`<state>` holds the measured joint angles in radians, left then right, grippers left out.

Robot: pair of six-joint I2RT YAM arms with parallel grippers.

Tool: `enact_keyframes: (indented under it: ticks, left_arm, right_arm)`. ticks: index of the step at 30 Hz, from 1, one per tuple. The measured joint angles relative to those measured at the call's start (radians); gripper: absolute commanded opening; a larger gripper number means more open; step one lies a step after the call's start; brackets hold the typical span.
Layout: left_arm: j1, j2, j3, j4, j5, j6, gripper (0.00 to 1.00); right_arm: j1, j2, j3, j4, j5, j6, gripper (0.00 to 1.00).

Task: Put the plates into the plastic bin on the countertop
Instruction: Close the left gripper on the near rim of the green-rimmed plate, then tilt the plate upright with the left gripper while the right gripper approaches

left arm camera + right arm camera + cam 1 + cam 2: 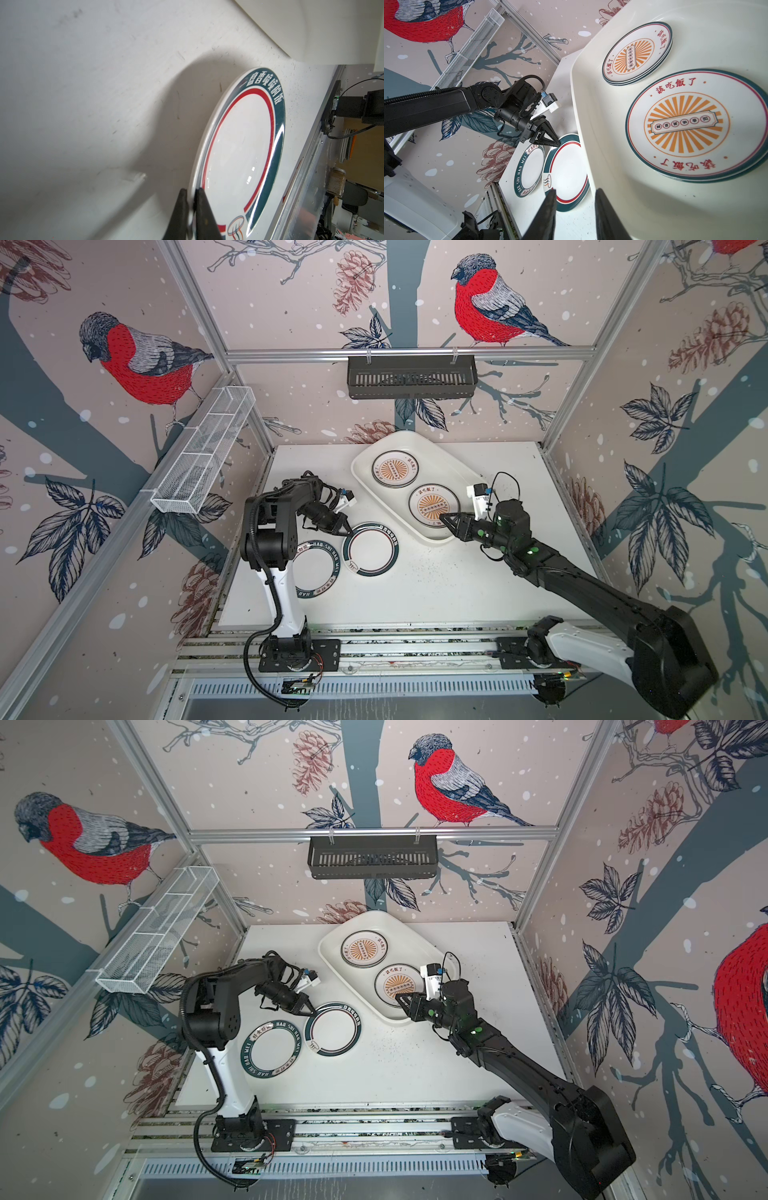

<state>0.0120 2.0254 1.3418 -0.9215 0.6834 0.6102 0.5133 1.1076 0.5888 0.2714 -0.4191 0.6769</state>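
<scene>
My left gripper (348,533) (192,193) is shut on the back-left rim of a white plate with a teal and red ring (371,549) (239,149) lying on the countertop (436,585). Beside it lies a teal-lettered plate (272,1054), partly hidden by my left arm in a top view. The plastic bin (356,472) (591,124) stands at the back. It holds two low stacks of plates topped with orange sunbursts (395,468) (433,506) (685,124). My right gripper (444,519) (576,190) hangs open and empty over the bin's near rim.
A black slotted basket (411,377) hangs on the back wall. A white wire mesh basket (203,452) is fixed along the left wall. Aluminium rails (374,647) with both arm bases run along the front edge. Bare countertop lies right of the ringed plate.
</scene>
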Motion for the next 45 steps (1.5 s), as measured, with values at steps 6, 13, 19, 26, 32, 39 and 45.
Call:
enact_keyframes:
  ticks: [6, 13, 19, 26, 32, 39, 45]
  left_arm:
    - [0.0, -0.014, 0.026, -0.027, -0.003, 0.012, 0.0]
    - [0.0, -0.023, 0.05, -0.058, -0.004, 0.035, 0.0]
    - [0.0, -0.024, 0.076, -0.084, -0.007, 0.045, 0.0]
    - [0.0, -0.036, 0.108, -0.11, -0.027, 0.053, 0.0]
    - [0.0, -0.046, 0.127, -0.134, -0.032, 0.073, 0.0]
    - [0.0, -0.061, 0.155, -0.166, -0.037, 0.087, 0.0]
    - [0.0, -0.062, 0.175, -0.198, -0.053, 0.105, 0.0]
  right_arm:
    - [-0.002, 0.001, 0.006, 0.013, -0.01, 0.0, 0.35]
    - [-0.004, 0.014, 0.008, 0.027, -0.027, 0.0, 0.35]
    - [-0.006, 0.027, 0.02, 0.029, -0.045, 0.001, 0.36]
    - [-0.006, 0.037, 0.023, 0.044, -0.053, 0.001, 0.36]
    - [-0.006, 0.06, 0.025, 0.053, -0.075, 0.003, 0.39]
    - [-0.005, 0.092, 0.04, 0.086, -0.101, 0.004, 0.45]
    - [-0.002, 0.11, 0.057, 0.089, -0.111, 0.003, 0.49]
